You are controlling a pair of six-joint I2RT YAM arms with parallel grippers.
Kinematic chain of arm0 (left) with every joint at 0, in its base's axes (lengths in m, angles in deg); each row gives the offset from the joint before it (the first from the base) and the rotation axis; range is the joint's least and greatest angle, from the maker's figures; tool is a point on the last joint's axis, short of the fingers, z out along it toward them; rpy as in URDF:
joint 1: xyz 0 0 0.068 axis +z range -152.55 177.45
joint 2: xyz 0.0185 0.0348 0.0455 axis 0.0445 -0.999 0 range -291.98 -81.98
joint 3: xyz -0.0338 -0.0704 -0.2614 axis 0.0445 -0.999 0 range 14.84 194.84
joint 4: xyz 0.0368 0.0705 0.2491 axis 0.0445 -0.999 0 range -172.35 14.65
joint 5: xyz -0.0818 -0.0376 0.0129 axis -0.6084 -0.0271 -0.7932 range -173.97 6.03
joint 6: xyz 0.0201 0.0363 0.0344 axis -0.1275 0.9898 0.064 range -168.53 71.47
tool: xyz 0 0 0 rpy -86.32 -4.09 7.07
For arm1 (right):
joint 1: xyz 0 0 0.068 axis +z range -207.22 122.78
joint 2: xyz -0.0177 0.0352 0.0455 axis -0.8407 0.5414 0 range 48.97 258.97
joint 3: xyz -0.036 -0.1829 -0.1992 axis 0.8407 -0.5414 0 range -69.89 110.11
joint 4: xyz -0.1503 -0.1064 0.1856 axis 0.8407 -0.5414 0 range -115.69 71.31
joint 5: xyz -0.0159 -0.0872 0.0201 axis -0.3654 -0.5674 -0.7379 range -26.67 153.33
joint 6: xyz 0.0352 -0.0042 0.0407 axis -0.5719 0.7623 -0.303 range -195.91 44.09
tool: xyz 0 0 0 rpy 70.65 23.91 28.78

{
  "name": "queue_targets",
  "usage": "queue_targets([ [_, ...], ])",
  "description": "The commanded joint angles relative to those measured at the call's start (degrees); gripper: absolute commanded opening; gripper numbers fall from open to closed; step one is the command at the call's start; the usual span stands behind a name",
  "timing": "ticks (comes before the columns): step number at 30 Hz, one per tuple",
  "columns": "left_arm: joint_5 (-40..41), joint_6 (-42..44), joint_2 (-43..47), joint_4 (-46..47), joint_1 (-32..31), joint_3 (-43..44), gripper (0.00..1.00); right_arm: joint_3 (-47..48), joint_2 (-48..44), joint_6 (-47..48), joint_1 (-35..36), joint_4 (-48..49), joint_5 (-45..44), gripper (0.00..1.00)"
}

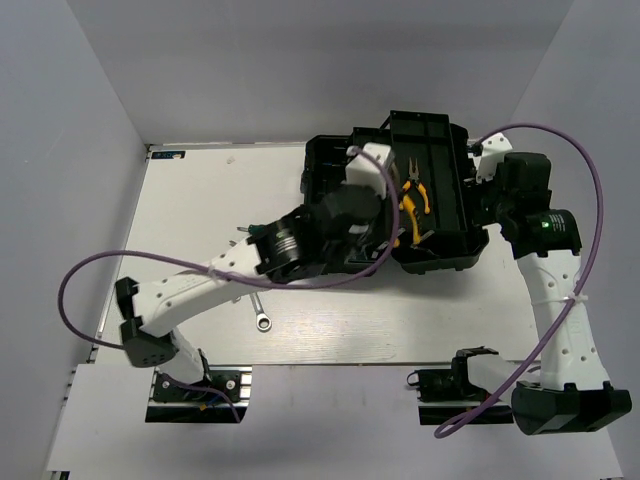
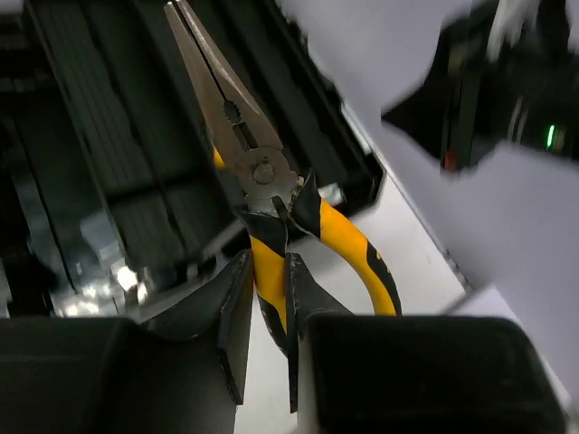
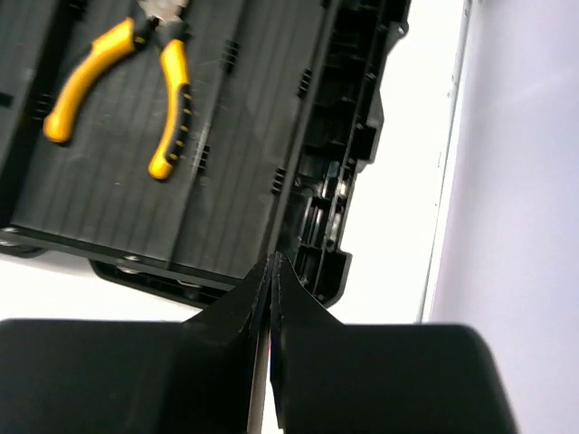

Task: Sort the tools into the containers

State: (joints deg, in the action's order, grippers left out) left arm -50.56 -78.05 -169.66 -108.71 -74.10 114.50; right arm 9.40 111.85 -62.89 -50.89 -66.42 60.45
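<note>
No legible text, brand, number or sign on toolbox or pliers.

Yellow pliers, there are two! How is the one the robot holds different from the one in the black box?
The held yellow-handled pliers are clamped by one handle in the left gripper, in the air; the loose yellow-handled pliers rest in the black plastic toolbox tray, touched by nothing. The held pliers point nose-first away from the gripper; the loose pliers lie flat, handles spread. Both have yellow handles with black patches.
</note>
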Motion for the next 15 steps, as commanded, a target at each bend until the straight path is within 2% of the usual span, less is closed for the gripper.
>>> queue_targets([
  [1,0.2,9.9,-7.4,8.8,3.1,7.8,0.00,-1.3,-1.7,-1.2,-0.9,2.9,-2.2,0.04],
  [2,-1.5,11.0,-9.3,8.8,4.5,12.3,0.00,-2.5,-2.0,-1.2,-1.5,3.1,-2.1,0.04],
  [5,-4.6,13.0,-15.9,11.3,7.5,18.6,0.00,-4.3,-3.0,-1.8,-2.2,3.8,-1.6,0.04],
  [10,-8.4,14.4,-24.0,13.9,12.2,26.7,0.00,-7.3,-5.0,-2.1,-3.2,4.4,-1.4,0.04],
  [15,-13.1,14.9,-31.1,14.4,16.0,30.6,0.00,-9.1,-5.8,-2.4,-4.3,5.0,-1.3,0.04],
])
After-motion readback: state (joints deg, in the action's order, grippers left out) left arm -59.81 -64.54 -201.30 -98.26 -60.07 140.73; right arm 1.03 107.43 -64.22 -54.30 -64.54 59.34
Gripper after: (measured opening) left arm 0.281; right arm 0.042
